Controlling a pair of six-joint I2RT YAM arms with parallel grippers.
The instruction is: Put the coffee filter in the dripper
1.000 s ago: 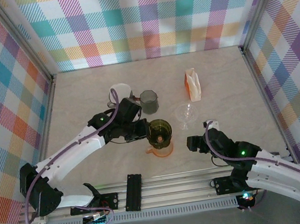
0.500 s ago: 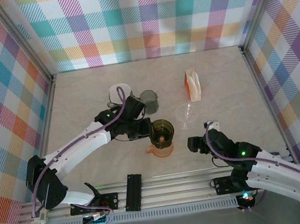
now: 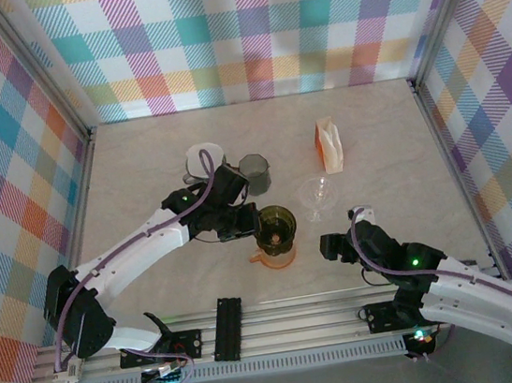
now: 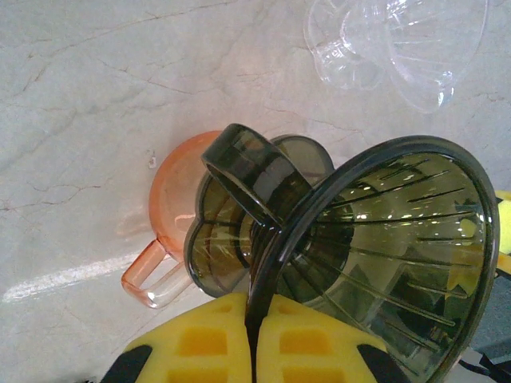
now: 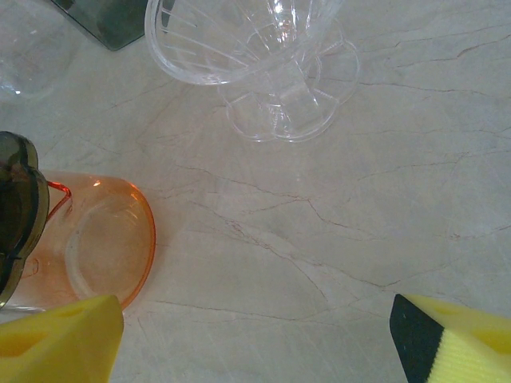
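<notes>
My left gripper [image 3: 244, 224] is shut on the rim of a dark smoked dripper [image 3: 272, 224]. In the left wrist view the yellow pads [image 4: 200, 343] pinch that rim, and the dripper [image 4: 383, 239] is tilted with its base over an orange cup [image 4: 172, 215]. I cannot tell whether the base rests on the cup. The coffee filter [image 3: 328, 144] is white paper standing in an orange holder at the back right. A clear dripper [image 3: 317, 195] stands between the holder and my right gripper [image 3: 331, 246]. That gripper [image 5: 255, 327] is open over bare table.
A white cup [image 3: 203, 159] and a grey cup [image 3: 255, 173] stand just behind the left gripper. The orange cup [image 5: 104, 239] lies left of the right gripper and the clear dripper [image 5: 255, 48] ahead of it. Checked walls enclose the table, with a metal rail [image 3: 255, 328] along the front.
The left arm sank a little with the dark dripper and is still moving slowly. The right arm has not moved.
</notes>
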